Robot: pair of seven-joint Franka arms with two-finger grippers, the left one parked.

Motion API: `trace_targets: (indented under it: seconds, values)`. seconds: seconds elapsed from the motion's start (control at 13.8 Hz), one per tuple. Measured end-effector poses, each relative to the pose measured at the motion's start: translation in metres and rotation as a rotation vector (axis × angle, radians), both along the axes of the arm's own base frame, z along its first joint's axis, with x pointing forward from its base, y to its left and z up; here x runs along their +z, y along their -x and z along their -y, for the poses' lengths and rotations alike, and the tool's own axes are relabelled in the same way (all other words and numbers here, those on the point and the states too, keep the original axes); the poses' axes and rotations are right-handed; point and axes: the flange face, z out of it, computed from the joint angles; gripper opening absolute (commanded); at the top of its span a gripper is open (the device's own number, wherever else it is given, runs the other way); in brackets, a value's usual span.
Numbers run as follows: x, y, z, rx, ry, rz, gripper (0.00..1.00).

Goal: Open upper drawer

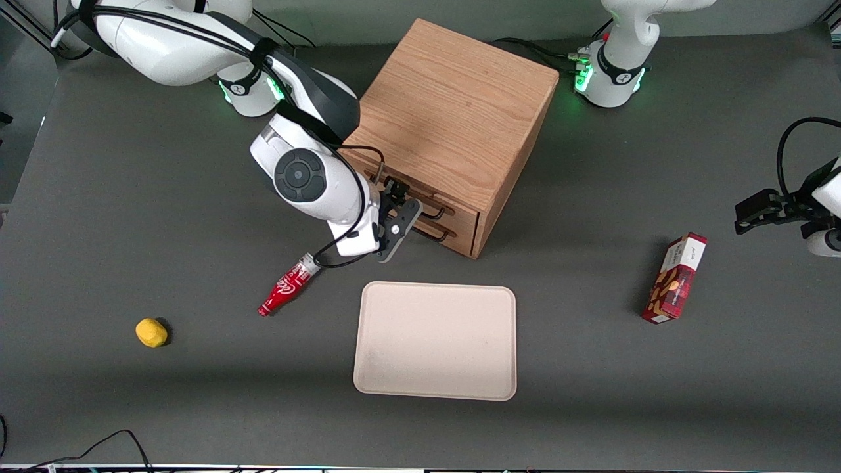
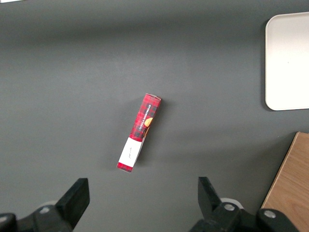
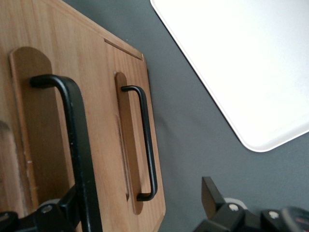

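We see the end effector (image 1: pixel 399 211) spread wide at the cabinet (image 1: pixel 453 131) front, gripping nothing, its fingers (image 3: pixel 215 195) straddling the black handle (image 3: pixel 75 145) of the upper drawer (image 1: pixel 420 200), which sits shut above its twin, beside the tray (image 1: pixel 435 341) on the tabletop (image 1: pixel 131 197).

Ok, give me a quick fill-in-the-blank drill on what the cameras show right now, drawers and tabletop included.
1. The right arm's tool is at the long black wire handle of the ____ light-wood drawer of the oak cabinet.
2. Both drawers are ____.
3. The beige rectangular tray holds ____.
4. The red bottle is ____ on the table.

Missing words: upper; closed; nothing; lying
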Motion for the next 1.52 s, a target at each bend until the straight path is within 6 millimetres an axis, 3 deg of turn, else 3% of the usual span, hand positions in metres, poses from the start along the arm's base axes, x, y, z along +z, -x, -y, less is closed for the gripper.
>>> trace_targets:
  seconds: [0.29, 0.87, 1.16, 1.52]
  values:
    - [-0.004, -0.034, 0.032, -0.008, -0.001, 0.07, 1.0]
    - [-0.004, -0.115, 0.118, -0.161, -0.026, 0.282, 1.0]
    - [-0.002, -0.131, 0.139, -0.2, -0.025, 0.301, 1.0]
    - [0.0, -0.136, 0.143, -0.209, -0.029, 0.309, 1.0]
